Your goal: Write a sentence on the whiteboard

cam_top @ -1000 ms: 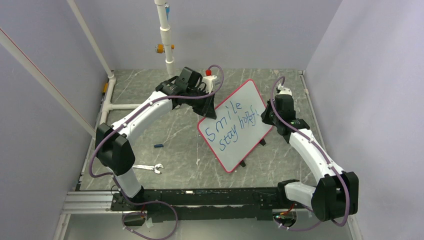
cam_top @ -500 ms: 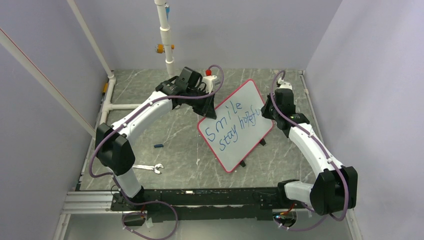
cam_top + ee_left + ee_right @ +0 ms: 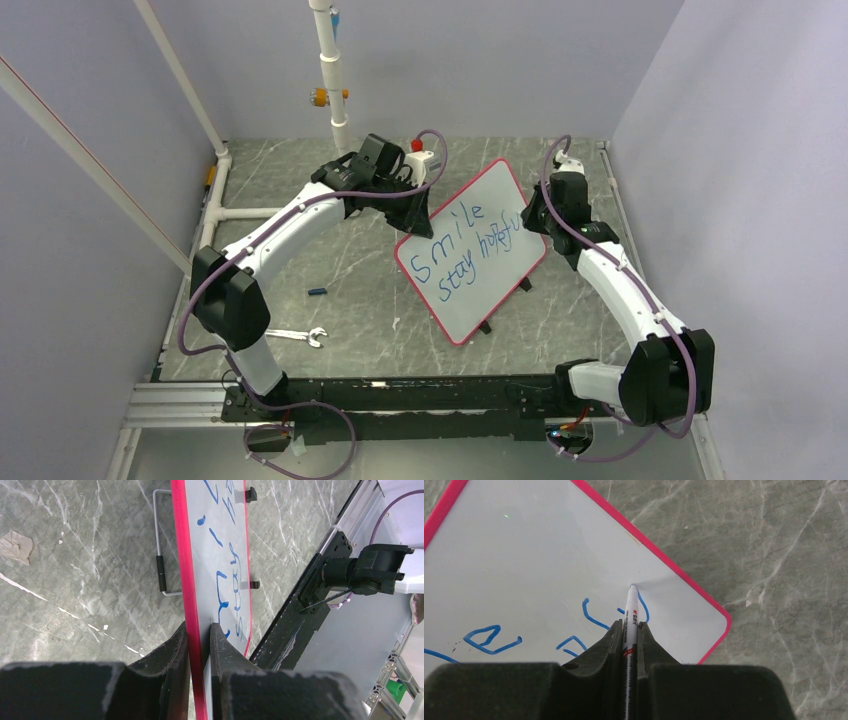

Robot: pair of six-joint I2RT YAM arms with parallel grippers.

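The whiteboard [image 3: 487, 296] stands tilted on the grey table [image 3: 350, 300], right of centre between the two arms, as the last word of the sentence [image 3: 470, 245] goes down in blue. The left gripper [image 3: 200, 630] steadies the board from the far left, its jaws nearly closed and pinching the red rim. The right gripper [image 3: 629, 625], jaws tight shut on a white marker [image 3: 630, 611], presses the tip to the board close to its right corner.

By the look of it the writing is almost done, with "Smile" on the upper line and the end of "hopeful" in hand on the lower. The next move seems to call for a short, controlled stroke, since little white is left before the rim, and then a clean lift of the tip. A wrench [image 3: 297, 336] lies well apart, near the left arm's base.
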